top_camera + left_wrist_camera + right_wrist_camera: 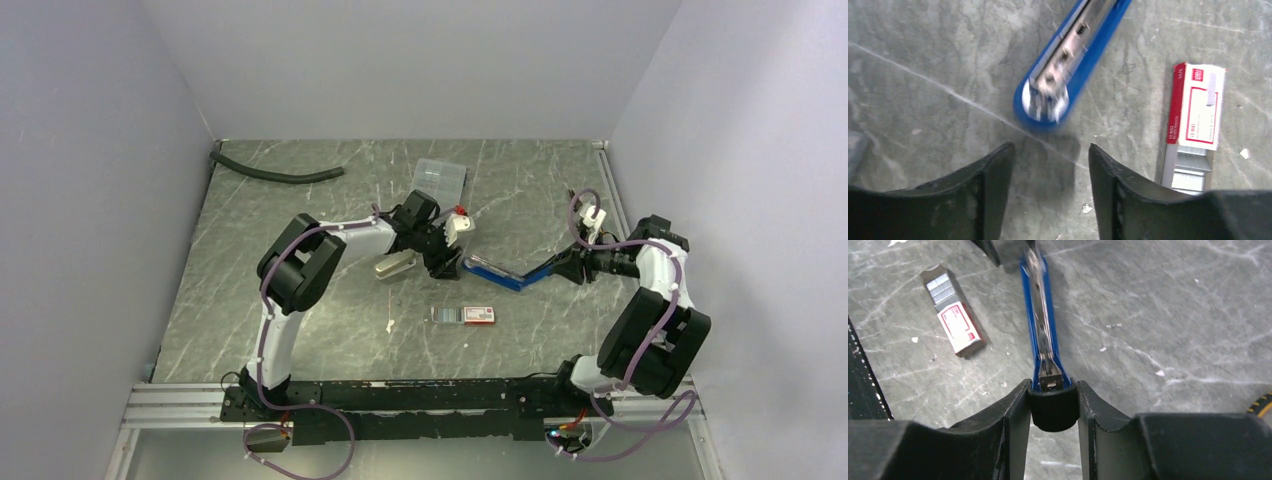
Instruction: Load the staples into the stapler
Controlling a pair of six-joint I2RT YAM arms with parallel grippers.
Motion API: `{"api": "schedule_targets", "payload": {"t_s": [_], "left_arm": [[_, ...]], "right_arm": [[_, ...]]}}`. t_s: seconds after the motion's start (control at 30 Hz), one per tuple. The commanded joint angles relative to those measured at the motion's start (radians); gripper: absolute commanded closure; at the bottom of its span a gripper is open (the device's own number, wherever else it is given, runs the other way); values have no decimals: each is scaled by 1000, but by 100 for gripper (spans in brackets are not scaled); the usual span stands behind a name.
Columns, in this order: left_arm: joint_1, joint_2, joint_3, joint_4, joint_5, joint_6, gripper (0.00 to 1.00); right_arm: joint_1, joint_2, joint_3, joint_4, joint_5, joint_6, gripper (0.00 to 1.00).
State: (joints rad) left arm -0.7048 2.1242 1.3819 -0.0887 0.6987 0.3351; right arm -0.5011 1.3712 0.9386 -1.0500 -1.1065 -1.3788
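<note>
The right hand [1053, 386] clamps the long blue stapler [1040, 320] by its black rear. The left hand [1050, 150] gapes empty, bottom centre.

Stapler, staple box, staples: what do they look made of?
stapler: the blue shell looks like glossy plastic, possibly painted metal; smooth, even colour. Its channel is bright bare metal, reflective. Its end cap is matte black, plastic or rubber.
box: matte printed card, white with red, with folded edges.
staples: silvery-grey metal strips with a dull sheen.
</note>
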Motion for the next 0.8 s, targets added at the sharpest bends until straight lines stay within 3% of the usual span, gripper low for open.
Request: {"api": "schedule_targets", "payload": {"t_s": [0.0, 0.03, 0.07, 0.33, 0.57, 0.77], "left_arm": [[3, 5, 0, -104, -113, 87, 15], [2, 4, 3, -110, -118, 93, 7], [1, 1, 3, -115, -124, 98, 6], [-1, -77, 52, -240, -107, 160, 5], [-1, -140, 139, -435, -19, 209, 5], [1, -215, 139, -573, 57, 370, 5]], "right_arm": [[-40, 18, 63, 19, -8, -49, 100], [-40, 19, 61, 23, -11, -47, 100], [-39, 18, 57, 28, -14, -44, 100], [-24, 30, 26, 57, -24, -63, 100], [92, -37, -25, 175, 11, -3, 100], [198, 85, 98, 4, -13, -178, 99]]}}
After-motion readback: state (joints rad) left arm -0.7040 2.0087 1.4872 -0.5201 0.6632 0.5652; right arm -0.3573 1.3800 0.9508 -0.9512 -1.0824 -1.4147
